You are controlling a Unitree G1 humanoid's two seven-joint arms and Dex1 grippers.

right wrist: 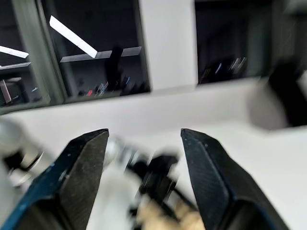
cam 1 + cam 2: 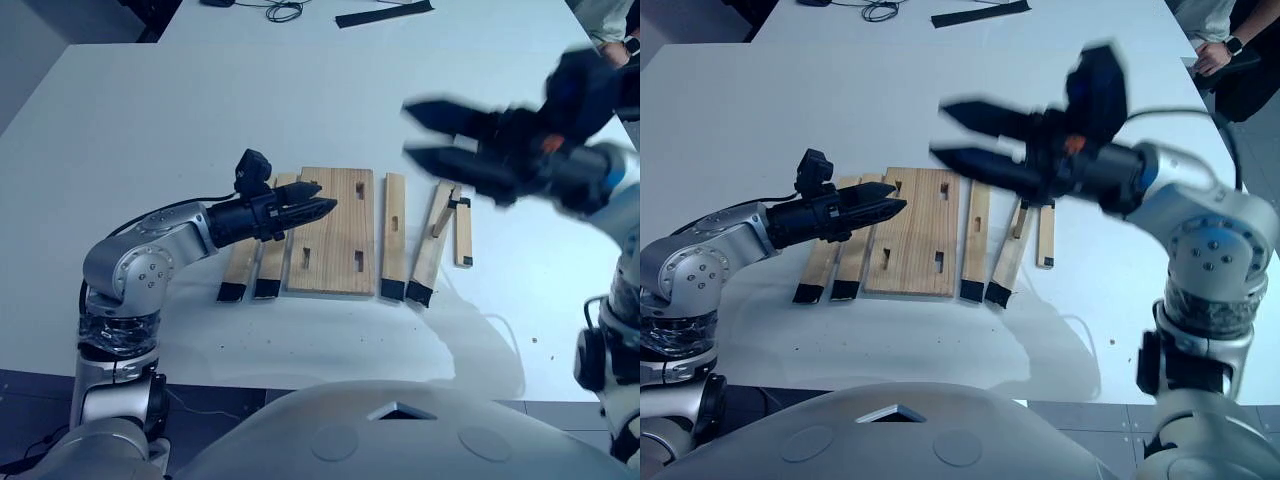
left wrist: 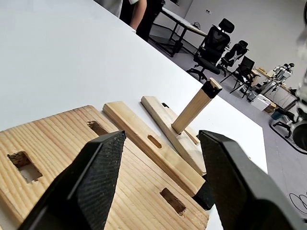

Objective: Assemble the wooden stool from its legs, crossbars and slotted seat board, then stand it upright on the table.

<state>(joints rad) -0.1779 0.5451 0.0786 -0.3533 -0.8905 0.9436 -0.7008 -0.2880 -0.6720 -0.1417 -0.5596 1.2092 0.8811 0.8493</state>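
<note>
— So, where do we find the stool parts?

— We see the seat board (image 2: 333, 240) lying flat on the white table (image 2: 150, 120), at the centre of the frame, slots facing up. Just left of it two legs (image 2: 242, 262) lie side by side. Just right of it we see a third leg (image 2: 394, 235), then a fourth leg (image 2: 428, 262) lying at a slant.

— And the small pieces?

— We make out a short stick (image 3: 194, 106) propped at a tilt on the fourth leg, and a crossbar (image 2: 463, 238) lying flat beside it, further right.

— What of the grippers?

— We find the left gripper (image 2: 322, 200) well above the seat board's left edge, its fingers (image 3: 96, 177) parted and holding nothing. The right gripper (image 2: 408, 130) hangs in the air at the upper right, above the parts. Its fingers (image 1: 211, 177) are about half open, and we see nothing between them either.
</note>
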